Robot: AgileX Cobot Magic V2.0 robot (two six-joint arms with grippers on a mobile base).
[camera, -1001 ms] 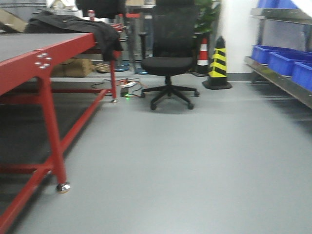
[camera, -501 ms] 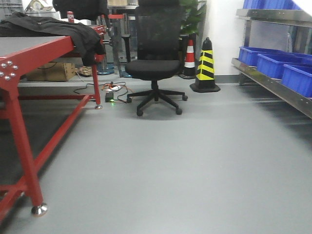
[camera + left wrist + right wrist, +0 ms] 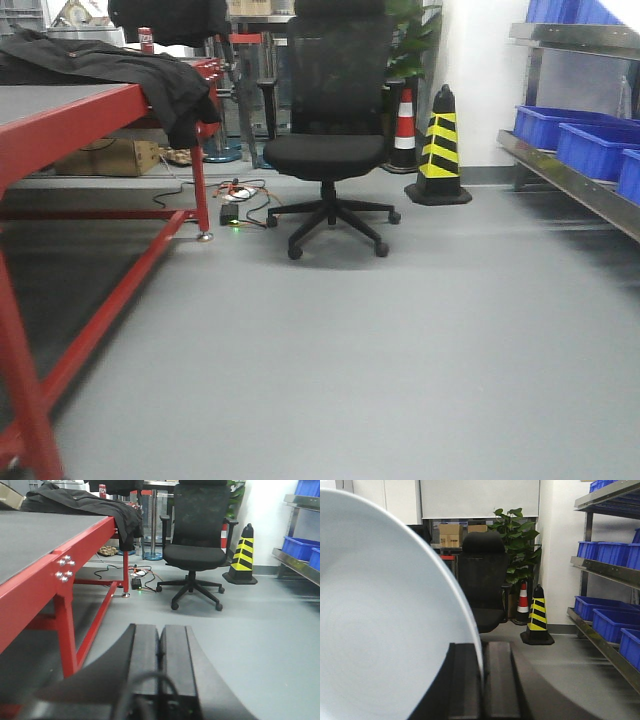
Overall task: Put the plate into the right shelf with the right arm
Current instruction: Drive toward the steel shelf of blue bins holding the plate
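Observation:
In the right wrist view the white plate fills the left half, standing on edge. My right gripper is shut on the plate's rim, which runs down between the two black fingers. The right shelf stands along the right wall, steel rails carrying blue bins, well ahead and to the right of the plate. The front view shows the same shelf at the right edge, with neither arm in sight. My left gripper is shut with nothing in it, hovering over the grey floor beside the red table.
A black office chair stands mid-floor ahead. A yellow-black cone and a red-white cone are behind it near the shelf's end. The red table with a black jacket lines the left. Cables lie on the floor.
The front view has advanced along the aisle. The table's near leg has slid off to the lower left, and the chair and cones look larger and nearer.

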